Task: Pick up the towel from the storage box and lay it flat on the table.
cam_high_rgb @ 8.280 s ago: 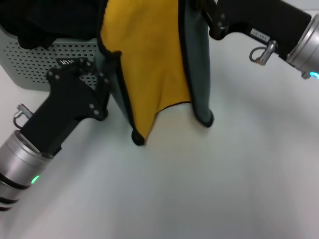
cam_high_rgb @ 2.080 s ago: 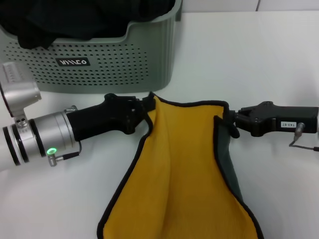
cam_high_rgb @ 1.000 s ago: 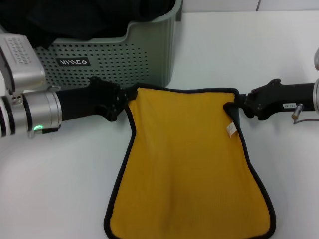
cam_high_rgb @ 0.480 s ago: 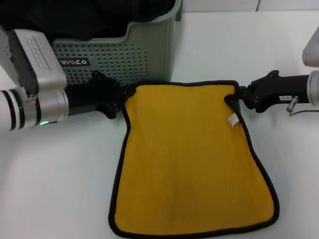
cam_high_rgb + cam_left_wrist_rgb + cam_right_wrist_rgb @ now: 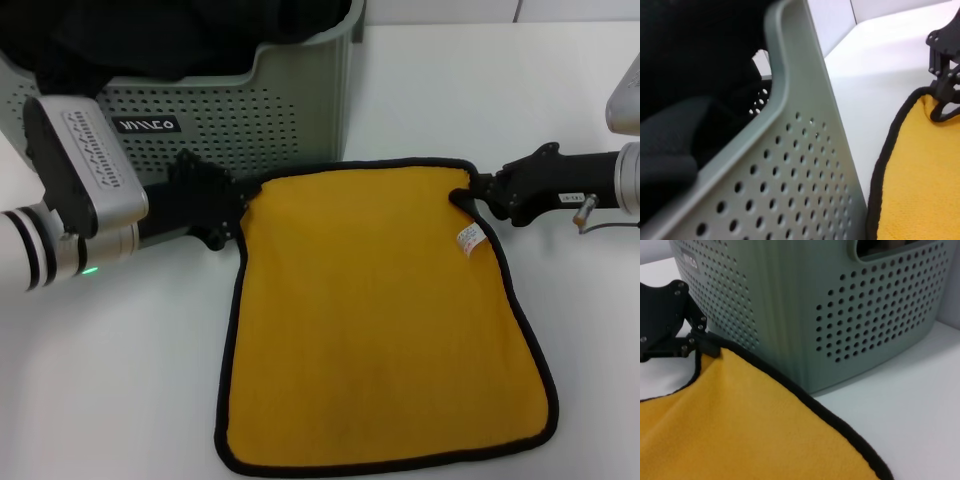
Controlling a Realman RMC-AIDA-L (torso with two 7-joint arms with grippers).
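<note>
The towel (image 5: 385, 320) lies spread on the white table (image 5: 120, 380), yellow face up, with a black border and a white tag (image 5: 468, 239) near its far right corner. My left gripper (image 5: 240, 200) is shut on the far left corner, low at the table, right beside the storage box (image 5: 230, 110). My right gripper (image 5: 472, 192) is shut on the far right corner. The right wrist view shows the left gripper (image 5: 702, 342) pinching the towel (image 5: 740, 430). The left wrist view shows the right gripper (image 5: 942, 87) on the towel's border (image 5: 920, 200).
The sage-green storage box stands at the back left, close behind the towel's far edge, and holds black fabric (image 5: 150, 35). Its perforated wall fills the left wrist view (image 5: 790, 190) and the right wrist view (image 5: 815, 305). White tabletop lies to the right and front left.
The towel went from hanging bunched between the grippers to lying flat. Along the way both grippers sank toward the table and the near edge slid up into view.
</note>
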